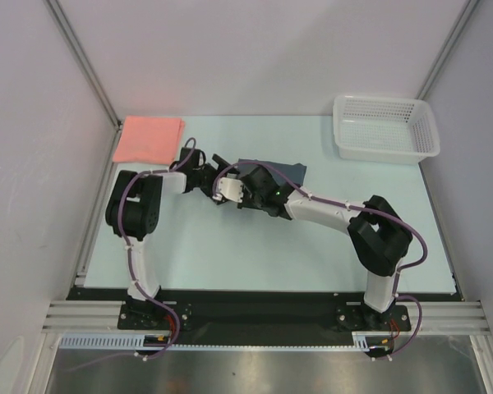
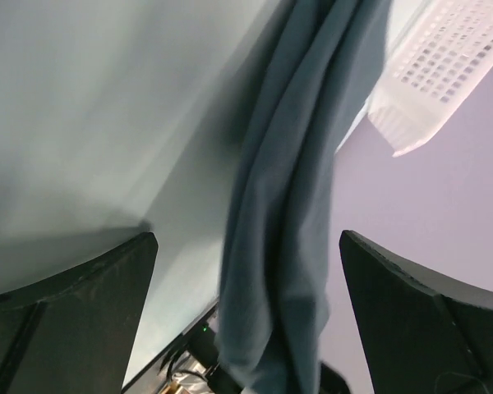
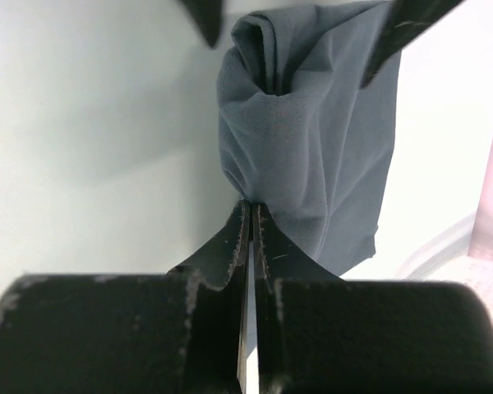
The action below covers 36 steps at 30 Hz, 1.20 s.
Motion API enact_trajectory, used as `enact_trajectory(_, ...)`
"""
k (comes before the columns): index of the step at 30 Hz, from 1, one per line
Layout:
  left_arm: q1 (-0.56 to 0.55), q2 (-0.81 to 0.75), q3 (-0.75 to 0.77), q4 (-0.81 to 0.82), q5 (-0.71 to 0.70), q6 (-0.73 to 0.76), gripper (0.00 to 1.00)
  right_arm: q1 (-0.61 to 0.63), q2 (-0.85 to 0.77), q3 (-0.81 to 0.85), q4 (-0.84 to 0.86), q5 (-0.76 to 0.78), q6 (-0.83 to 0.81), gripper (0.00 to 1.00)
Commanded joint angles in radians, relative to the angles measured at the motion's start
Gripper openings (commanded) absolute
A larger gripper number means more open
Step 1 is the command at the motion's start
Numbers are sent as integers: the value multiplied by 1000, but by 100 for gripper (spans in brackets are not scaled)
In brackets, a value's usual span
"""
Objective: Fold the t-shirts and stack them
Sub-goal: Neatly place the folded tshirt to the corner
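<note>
Grey shirt bunched, edges cut off; right gripper pinching it

Top view, lower centre: bare tabletop lies open between the two arm bases. Frame centre: both arms converge on the bunched slate t-shirt and bar the way across. Upper left corner: folded pink t-shirt. Upper right: white basket. Between these two, a bare strip. Left wrist view: slate cloth hangs in the gap of the spread left gripper.
</note>
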Motion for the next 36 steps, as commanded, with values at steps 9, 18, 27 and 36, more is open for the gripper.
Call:
enact_trajectory(9,-4,208,241,-21,58,-39,100,-20,-81,6,-2,-27,34,0)
enact_trajectory(18,-10,325,434,-211,4,79,89,-44,-86,21,3,-41,58,0)
enact_trajectory(27,-15,377,510,-259,-17,173,65,-47,-71,27,15,-52,93,0)
enact_trajectory(36,-17,268,582,-406,-183,475,0,-118,-185,92,-200,-27,543,71)
